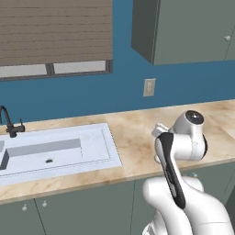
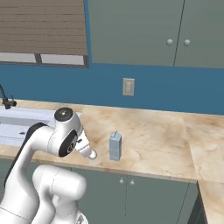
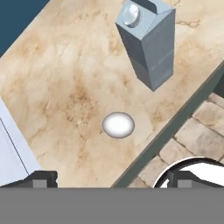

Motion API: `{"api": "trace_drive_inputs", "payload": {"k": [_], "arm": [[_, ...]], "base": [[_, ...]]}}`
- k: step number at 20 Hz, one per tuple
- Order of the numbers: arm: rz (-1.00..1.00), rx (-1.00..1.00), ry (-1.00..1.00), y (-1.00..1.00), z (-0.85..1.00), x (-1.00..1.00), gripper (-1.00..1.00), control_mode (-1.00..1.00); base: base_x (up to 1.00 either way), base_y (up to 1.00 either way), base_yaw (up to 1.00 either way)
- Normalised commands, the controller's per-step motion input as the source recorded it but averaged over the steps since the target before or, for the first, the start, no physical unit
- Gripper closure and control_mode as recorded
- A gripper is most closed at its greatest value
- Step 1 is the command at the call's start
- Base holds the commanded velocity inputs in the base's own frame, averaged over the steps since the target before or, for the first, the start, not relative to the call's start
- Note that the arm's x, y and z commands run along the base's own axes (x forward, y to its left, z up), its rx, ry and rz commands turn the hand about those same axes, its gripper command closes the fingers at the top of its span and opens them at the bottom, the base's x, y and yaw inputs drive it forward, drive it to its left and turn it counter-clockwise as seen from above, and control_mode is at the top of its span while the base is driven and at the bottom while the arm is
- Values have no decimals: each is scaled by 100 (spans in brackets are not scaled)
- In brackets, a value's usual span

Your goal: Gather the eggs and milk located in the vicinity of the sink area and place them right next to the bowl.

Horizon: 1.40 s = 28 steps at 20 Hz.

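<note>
My end effector (image 3: 109,179) hangs above the marbled desk (image 3: 65,87) with its two dark fingertips (image 3: 41,179) spread wide and nothing between them. Looking down along it, I see the egg (image 3: 118,125) — small, whitish, oval — lying on the desk close to the front edge. Beyond the egg in my hand view stands the milk carton (image 3: 148,41), upright, pale grey-blue, with a round cap on its peaked top; the two are near each other but not touching.

From the right base view, the milk carton (image 2: 115,146) stands near the desk's front edge, just beside my wrist, and the egg (image 2: 92,154) shows as a small pale spot beside it, partly behind my arm. The white sink (image 1: 55,151) sits to the left along the same desk, its thin black faucet (image 1: 9,121) at the far left corner — the egg and carton lie on the bare stretch to the right of the basin. A pale wall outlet (image 2: 128,86) sits on the blue wall behind the desk.
</note>
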Motion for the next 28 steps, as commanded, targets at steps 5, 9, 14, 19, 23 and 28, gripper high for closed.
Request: {"api": "trace_drive_inputs", "payload": {"k": [5, 9, 14, 19, 23, 28], "arm": [[2, 0, 0, 0, -36, 25, -100, -100], [3, 0, 2, -3, -31, 18, -100, -100], [4, 0, 8, -8, -29, 11, -100, -100], [3, -2, 11, -3, -39, 4, -100, -100], [2, -4, 4, 0, -39, 9, -100, -100], [2, -5, 0, 0, -38, 17, -100, -100]], "base": [[0, 0, 0], [0, 0, 0], [0, 0, 0], [0, 0, 0], [0, 0, 0], [0, 0, 0]]}}
